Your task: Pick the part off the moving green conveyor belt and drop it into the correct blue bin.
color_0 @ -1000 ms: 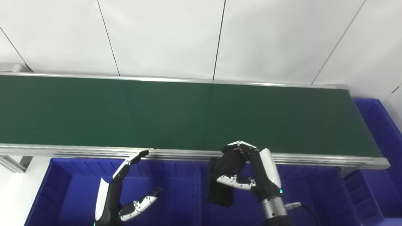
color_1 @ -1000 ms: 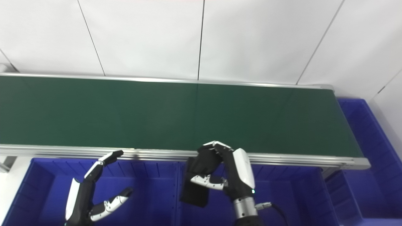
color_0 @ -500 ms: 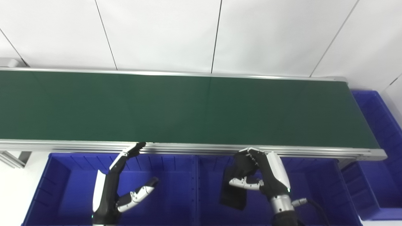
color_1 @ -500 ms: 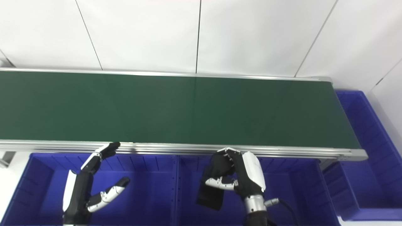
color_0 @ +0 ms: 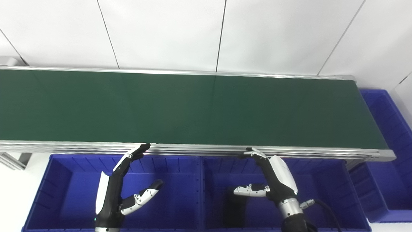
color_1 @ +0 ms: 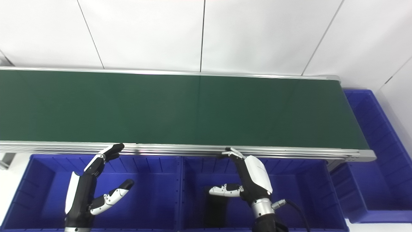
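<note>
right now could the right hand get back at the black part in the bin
Probably yes. The black part lies in the blue bin just below the open right hand, fingers spread, with nothing covering it. The left hand waits over the neighbouring bin.

wall (color_0: pixel 161 32): white panels, dark seams | floor (color_0: pixel 13 193): white, bottom left

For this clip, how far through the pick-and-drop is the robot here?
The drop looks done: the black part lies in the middle bin, below the open right hand. The belt carries nothing. The left hand is open over the left bin, idle. Nothing is in hand; what seems left is drawing the right hand back.
</note>
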{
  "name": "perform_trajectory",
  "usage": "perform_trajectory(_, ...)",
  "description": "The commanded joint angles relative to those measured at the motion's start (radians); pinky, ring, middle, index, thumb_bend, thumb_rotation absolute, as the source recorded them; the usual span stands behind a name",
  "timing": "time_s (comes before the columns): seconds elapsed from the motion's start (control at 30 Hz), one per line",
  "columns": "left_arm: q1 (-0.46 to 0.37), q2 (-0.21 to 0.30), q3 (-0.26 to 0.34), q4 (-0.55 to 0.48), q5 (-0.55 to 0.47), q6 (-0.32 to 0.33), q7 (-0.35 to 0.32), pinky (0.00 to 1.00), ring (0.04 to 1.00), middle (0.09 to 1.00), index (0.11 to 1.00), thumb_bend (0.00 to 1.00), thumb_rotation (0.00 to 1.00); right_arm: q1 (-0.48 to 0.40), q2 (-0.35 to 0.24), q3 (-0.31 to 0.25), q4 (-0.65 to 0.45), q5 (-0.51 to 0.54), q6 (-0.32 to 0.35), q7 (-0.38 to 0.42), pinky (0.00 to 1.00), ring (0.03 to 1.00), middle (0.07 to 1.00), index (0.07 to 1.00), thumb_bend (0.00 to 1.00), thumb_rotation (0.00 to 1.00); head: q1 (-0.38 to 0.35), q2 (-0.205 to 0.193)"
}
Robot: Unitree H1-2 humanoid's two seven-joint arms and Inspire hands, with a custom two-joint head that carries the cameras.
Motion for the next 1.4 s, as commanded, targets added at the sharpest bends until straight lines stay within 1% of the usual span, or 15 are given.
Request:
perform_trajectory(0.0, 0.003, -0.003, 0.017, -0.028, 0.008, -0.018, -0.016, 0.76, 0.804, 0.805, 0.786, 0.66, 0.45, 0.016, 0.002, 0.000, -0.061, 0.018, -0.016, -0.002, 0.93, 0.998, 0.998, 0.938, 0.93, 0.40, 0.002, -0.001)
perform_trajectory(0.1, 0.008, -0.011, 0.028, -0.031, -0.004, -0.018, -0.036, 0.76, 0.803, 0.804, 0.784, 0.66, 0.45, 0.036, 0.001, 0.005, -0.090, 0.035, -0.043, -0.008, 0.92, 1.000, 1.000, 0.971, 0.95, 0.46, 0.004, -0.001)
perform_trajectory(0.17, 0.009, -0.014, 0.033, -0.032, -0.016, -0.018, -0.055, 0.76, 0.807, 0.811, 0.790, 0.66, 0.45, 0.050, 0.006, 0.006, -0.112, 0.064, -0.062, -0.014, 0.92, 1.000, 1.000, 0.992, 0.97, 0.54, 0.006, -0.001)
perform_trajectory(0.27, 0.013, -0.021, 0.041, -0.032, -0.035, -0.017, -0.086, 0.76, 0.810, 0.814, 0.793, 0.66, 0.45, 0.066, 0.017, 0.010, -0.130, 0.110, -0.094, -0.026, 0.91, 1.000, 1.000, 0.996, 0.98, 0.57, 0.018, -0.001)
perform_trajectory(0.3, 0.015, -0.025, 0.046, -0.031, -0.041, -0.017, -0.097, 0.77, 0.813, 0.813, 0.794, 0.67, 0.46, 0.069, 0.021, 0.012, -0.133, 0.123, -0.103, -0.030, 0.90, 1.000, 1.000, 0.997, 0.98, 0.61, 0.018, -0.001)
perform_trajectory(0.33, 0.018, -0.030, 0.051, -0.031, -0.046, -0.017, -0.108, 0.77, 0.814, 0.812, 0.794, 0.67, 0.47, 0.075, 0.026, 0.014, -0.134, 0.156, -0.124, -0.032, 0.89, 1.000, 1.000, 0.997, 0.98, 0.63, 0.027, -0.001)
perform_trajectory(0.47, 0.028, -0.046, 0.071, -0.038, -0.055, -0.017, -0.153, 0.78, 0.818, 0.814, 0.800, 0.68, 0.47, 0.085, 0.041, 0.015, -0.120, 0.279, -0.176, -0.017, 0.94, 0.999, 1.000, 0.986, 0.99, 0.64, 0.050, -0.001)
perform_trajectory(0.53, 0.033, -0.054, 0.081, -0.043, -0.054, -0.017, -0.176, 0.78, 0.818, 0.817, 0.805, 0.68, 0.47, 0.085, 0.043, 0.015, -0.102, 0.332, -0.207, -0.010, 0.94, 0.993, 1.000, 0.975, 0.99, 0.65, 0.062, -0.002)
perform_trajectory(0.63, 0.044, -0.069, 0.097, -0.045, -0.040, -0.018, -0.204, 0.77, 0.814, 0.818, 0.814, 0.69, 0.49, 0.084, 0.044, 0.018, -0.069, 0.419, -0.259, 0.004, 0.88, 0.954, 0.975, 0.957, 0.99, 0.63, 0.081, -0.002)
perform_trajectory(0.7, 0.049, -0.078, 0.105, -0.047, -0.035, -0.018, -0.217, 0.77, 0.814, 0.818, 0.815, 0.70, 0.50, 0.084, 0.044, 0.019, -0.053, 0.458, -0.286, 0.012, 0.87, 0.941, 0.965, 0.953, 0.99, 0.63, 0.093, -0.003)
perform_trajectory(0.77, 0.053, -0.085, 0.112, -0.049, -0.033, -0.018, -0.230, 0.77, 0.817, 0.822, 0.815, 0.71, 0.50, 0.083, 0.045, 0.019, -0.035, 0.491, -0.313, 0.020, 0.84, 0.907, 0.941, 0.950, 0.98, 0.62, 0.100, -0.002)
perform_trajectory(0.87, 0.056, -0.092, 0.119, -0.052, -0.031, -0.018, -0.249, 0.78, 0.822, 0.828, 0.820, 0.70, 0.50, 0.086, 0.047, 0.019, -0.020, 0.520, -0.336, 0.029, 0.83, 0.895, 0.932, 0.947, 0.96, 0.60, 0.103, -0.002)
perform_trajectory(1.0, 0.060, -0.104, 0.132, -0.054, -0.039, -0.018, -0.272, 0.78, 0.824, 0.830, 0.821, 0.71, 0.50, 0.085, 0.051, 0.020, -0.004, 0.537, -0.352, 0.034, 0.83, 0.896, 0.928, 0.947, 0.97, 0.59, 0.103, -0.001)
perform_trajectory(1.13, 0.066, -0.115, 0.143, -0.056, -0.039, -0.018, -0.287, 0.78, 0.827, 0.828, 0.820, 0.72, 0.50, 0.088, 0.048, 0.018, 0.004, 0.534, -0.361, 0.035, 0.82, 0.898, 0.929, 0.949, 0.95, 0.59, 0.106, 0.000)
perform_trajectory(1.37, 0.072, -0.126, 0.159, -0.057, -0.044, -0.017, -0.309, 0.78, 0.825, 0.828, 0.820, 0.72, 0.50, 0.093, 0.047, 0.013, 0.009, 0.512, -0.371, 0.029, 0.83, 0.898, 0.938, 0.961, 0.96, 0.62, 0.107, 0.000)
